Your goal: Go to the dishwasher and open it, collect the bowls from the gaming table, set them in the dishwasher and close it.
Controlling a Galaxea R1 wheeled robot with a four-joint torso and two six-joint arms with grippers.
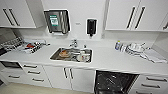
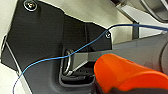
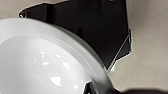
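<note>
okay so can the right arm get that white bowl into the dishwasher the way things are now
Probably yes. The dishwasher stands open under the counter, its dark racks exposed with nothing in front. The white bowl shows close up at the right wrist, though the grip itself isn't visible.

One sink (image 1: pixel 71 55), one dishwasher (image 1: pixel 113 82), one white bowl (image 3: pixel 45 62), one orange bowl (image 2: pixel 125 72).

Glossy white bowl (image 3: pixel 47 62); shiny metal sink (image 1: pixel 71 55); smooth white countertop (image 1: pixel 110 60).
</note>
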